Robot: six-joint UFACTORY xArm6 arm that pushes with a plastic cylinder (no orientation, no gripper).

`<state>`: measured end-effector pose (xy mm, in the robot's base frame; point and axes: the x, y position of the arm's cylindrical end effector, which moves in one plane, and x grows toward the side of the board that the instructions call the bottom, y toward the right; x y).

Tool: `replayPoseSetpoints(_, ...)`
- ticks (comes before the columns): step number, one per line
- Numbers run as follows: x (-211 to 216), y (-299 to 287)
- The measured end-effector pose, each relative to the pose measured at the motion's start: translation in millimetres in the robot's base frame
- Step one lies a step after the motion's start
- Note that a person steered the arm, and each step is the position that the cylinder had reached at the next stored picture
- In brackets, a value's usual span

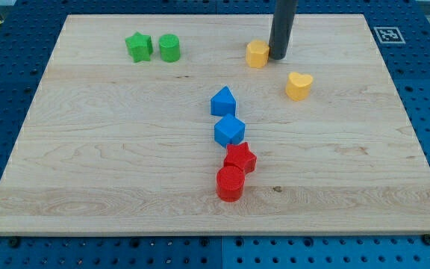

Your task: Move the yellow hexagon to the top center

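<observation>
The yellow hexagon (257, 54) sits near the top of the wooden board (88, 149), a little right of centre. My tip (278, 57) rests on the board right beside the hexagon's right side, touching or almost touching it. The dark rod rises from there out of the view's top. A yellow heart (298, 86) lies below and to the right of my tip.
A green star (138, 46) and a green cylinder (169, 48) stand at the top left. A blue wedge-like block (223, 101) and a blue cube (229, 131) sit mid-board, above a red star (240, 158) and a red cylinder (230, 183). A marker tag (388, 34) lies off the board's top right corner.
</observation>
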<state>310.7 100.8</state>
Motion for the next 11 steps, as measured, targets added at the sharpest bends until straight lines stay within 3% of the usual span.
replayPoseSetpoints(3,0,-69)
replayPoseSetpoints(5,37,-69)
replayPoseSetpoints(11,29,-115)
